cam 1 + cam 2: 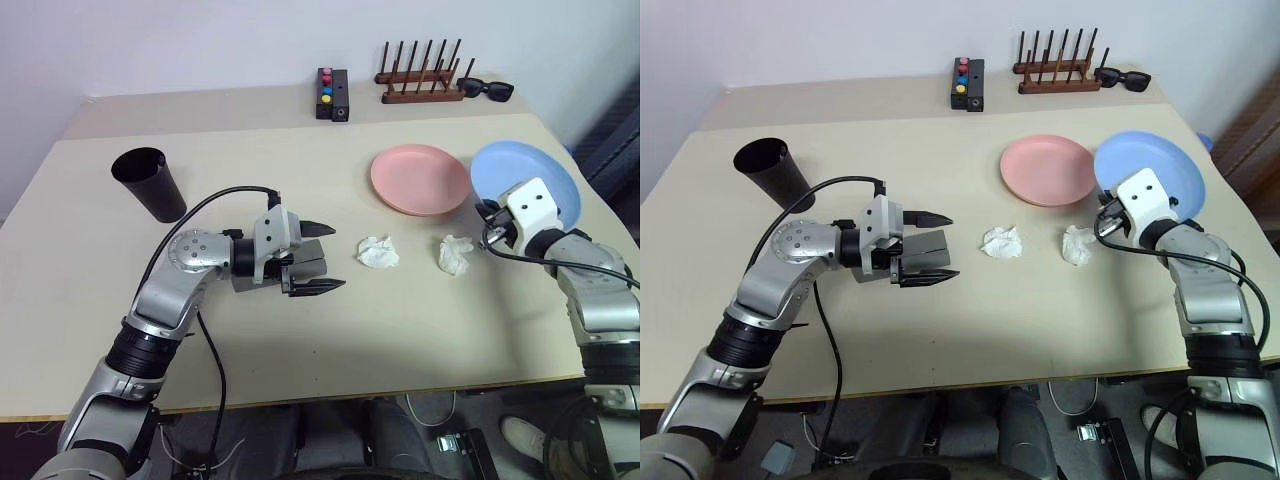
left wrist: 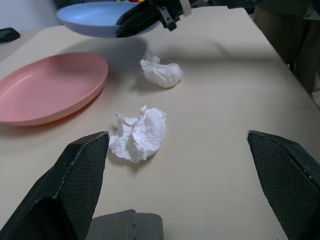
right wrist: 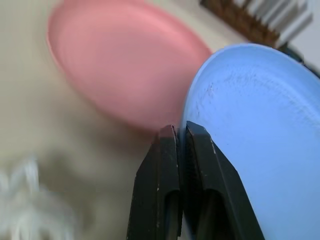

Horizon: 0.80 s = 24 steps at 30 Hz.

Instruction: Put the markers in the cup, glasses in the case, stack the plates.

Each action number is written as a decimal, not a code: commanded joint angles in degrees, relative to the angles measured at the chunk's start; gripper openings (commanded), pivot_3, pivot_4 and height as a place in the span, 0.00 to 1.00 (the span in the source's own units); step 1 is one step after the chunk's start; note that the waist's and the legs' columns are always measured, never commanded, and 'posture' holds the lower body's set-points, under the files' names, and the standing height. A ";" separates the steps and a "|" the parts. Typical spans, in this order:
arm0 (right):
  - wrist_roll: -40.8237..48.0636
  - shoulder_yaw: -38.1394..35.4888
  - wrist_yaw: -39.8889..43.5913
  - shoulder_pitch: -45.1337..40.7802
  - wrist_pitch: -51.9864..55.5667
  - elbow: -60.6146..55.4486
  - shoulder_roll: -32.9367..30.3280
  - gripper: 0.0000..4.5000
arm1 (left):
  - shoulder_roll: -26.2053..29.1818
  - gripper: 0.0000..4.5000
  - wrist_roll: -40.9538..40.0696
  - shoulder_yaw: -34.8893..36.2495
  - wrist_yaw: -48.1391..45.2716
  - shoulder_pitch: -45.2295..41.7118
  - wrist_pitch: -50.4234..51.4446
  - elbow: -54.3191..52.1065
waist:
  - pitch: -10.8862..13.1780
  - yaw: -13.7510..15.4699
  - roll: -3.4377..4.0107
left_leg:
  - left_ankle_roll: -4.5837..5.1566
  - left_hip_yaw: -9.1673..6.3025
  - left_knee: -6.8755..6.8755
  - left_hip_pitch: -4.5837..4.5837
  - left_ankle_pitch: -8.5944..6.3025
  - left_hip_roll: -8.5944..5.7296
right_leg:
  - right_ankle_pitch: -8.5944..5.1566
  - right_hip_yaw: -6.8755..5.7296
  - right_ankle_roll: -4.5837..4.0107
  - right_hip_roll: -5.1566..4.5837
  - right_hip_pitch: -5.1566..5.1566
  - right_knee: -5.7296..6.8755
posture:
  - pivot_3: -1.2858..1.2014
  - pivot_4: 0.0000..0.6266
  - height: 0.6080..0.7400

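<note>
Right wrist view: the right gripper (image 3: 181, 131) is pinching the rim of the blue plate (image 3: 255, 125), fingers clamped tight, holding it lifted off the table (image 1: 300, 340) and tilted. The pink plate (image 1: 420, 178) is lying flat just beside it, centre right of the left eye view. Left gripper (image 1: 318, 258) is hovering mid-frame, jaws spread wide, holding nothing. Two crumpled tissues (image 1: 378, 252) are sitting between the grippers. The cup (image 1: 150, 184) is standing upper left. Along the far edge are lying a button box (image 1: 332, 93), wooden rack (image 1: 420, 72) and sunglasses (image 1: 487, 89).
</note>
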 commanded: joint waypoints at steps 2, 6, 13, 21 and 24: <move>-2.19 2.81 0.92 -4.67 -5.19 2.62 1.58 0.01 | 0.37 1.00 -0.46 1.06 0.73 0.40 -0.05 -2.48 | 0.00 -0.07 0.00 | 0.00 -0.01 -0.01 0.00 0.00 0.00 | 0.00 0.00 0.00 0.00 -0.01 0.00 | 0.52 0.24 1.00; -3.61 6.55 2.88 -9.66 -9.41 9.26 4.32 0.01 | 0.56 1.00 -0.29 1.21 1.61 1.00 0.04 -3.12 | 0.00 -0.24 0.00 | 0.00 0.00 -0.01 0.00 0.00 0.00 | 0.00 0.00 0.00 0.00 -0.01 0.00 | 0.52 0.24 1.00; -6.56 11.39 6.23 -16.48 -16.64 21.40 8.03 0.01 | 1.10 1.00 -0.31 1.79 3.65 2.59 1.05 -5.57 | 0.00 -1.04 0.00 | -0.01 -0.01 -0.03 -0.01 0.00 0.00 | 0.00 0.00 0.00 0.00 -0.03 -0.01 | 0.52 0.24 1.00; -9.51 13.88 7.98 -24.92 -24.68 36.16 10.66 0.01 | 2.52 1.00 -0.70 3.09 6.84 6.15 3.38 -10.39 | 0.01 -1.64 0.01 | -0.01 -0.02 -0.08 -0.01 0.00 0.01 | 0.00 0.00 0.00 0.00 -0.07 -0.01 | 0.52 0.24 1.00; -9.77 14.04 9.13 -26.99 -26.10 39.25 11.37 0.01 | 2.90 1.00 -0.78 3.61 7.70 7.14 4.14 -11.69 | 0.01 -1.52 0.01 | -0.01 -0.02 -0.10 -0.01 0.00 0.00 | 0.00 0.01 0.00 0.00 -0.08 -0.01 | 0.52 0.24 1.00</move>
